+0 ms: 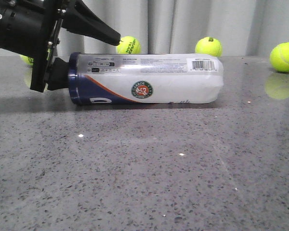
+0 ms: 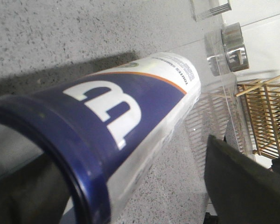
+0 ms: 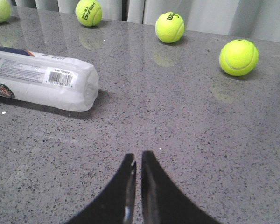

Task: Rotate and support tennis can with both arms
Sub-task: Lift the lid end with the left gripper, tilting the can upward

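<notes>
1 tennis can (image 1: 149, 79) lies on its side before 4 tennis balls (image 1: 284, 57).

Yellow-green tennis balls (image 1: 284, 57) dot the grey speckled table (image 1: 144, 183).

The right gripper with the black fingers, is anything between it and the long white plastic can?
No. In the right wrist view only bare speckled grey table lies between the right gripper and the long whitish plastic tennis can.
</notes>
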Action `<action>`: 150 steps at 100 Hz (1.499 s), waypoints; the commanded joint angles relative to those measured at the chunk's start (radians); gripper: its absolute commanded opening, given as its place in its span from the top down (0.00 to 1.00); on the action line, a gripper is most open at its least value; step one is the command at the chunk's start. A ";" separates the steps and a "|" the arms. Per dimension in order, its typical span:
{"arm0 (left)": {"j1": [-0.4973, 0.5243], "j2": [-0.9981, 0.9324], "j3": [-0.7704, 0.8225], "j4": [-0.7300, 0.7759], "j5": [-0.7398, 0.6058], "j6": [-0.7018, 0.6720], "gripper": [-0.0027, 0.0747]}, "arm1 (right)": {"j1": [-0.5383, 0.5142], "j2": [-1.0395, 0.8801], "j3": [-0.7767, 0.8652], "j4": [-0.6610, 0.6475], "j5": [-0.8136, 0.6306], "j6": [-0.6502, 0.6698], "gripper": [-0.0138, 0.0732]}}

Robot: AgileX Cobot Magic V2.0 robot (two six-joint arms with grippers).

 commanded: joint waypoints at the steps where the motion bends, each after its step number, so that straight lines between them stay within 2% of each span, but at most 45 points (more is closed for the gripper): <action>1: -0.009 -0.040 -0.029 -0.086 0.071 0.007 0.33 | -0.005 0.006 -0.025 -0.020 -0.071 -0.003 0.79; 35: -0.009 -0.040 -0.029 -0.102 0.087 0.007 0.81 | -0.005 0.006 -0.025 -0.020 -0.071 -0.003 0.79; 54: -0.009 -0.040 -0.029 -0.102 0.090 0.007 0.99 | -0.005 0.006 -0.025 -0.020 -0.071 -0.003 0.79; 92: -0.007 -0.040 -0.032 -0.104 0.151 0.016 0.99 | -0.005 0.006 -0.025 -0.020 -0.071 -0.003 0.79; 117: -0.007 -0.077 -0.105 -0.093 0.176 0.014 0.99 | -0.005 0.006 -0.025 -0.020 -0.071 -0.003 0.79; 129: -0.007 -0.112 -0.172 -0.030 0.176 -0.052 0.99 | -0.005 0.006 -0.025 -0.020 -0.071 -0.003 0.79; 150: -0.007 -0.167 -0.349 0.191 0.181 -0.241 0.99 | -0.005 0.006 -0.025 -0.020 -0.071 -0.003 0.79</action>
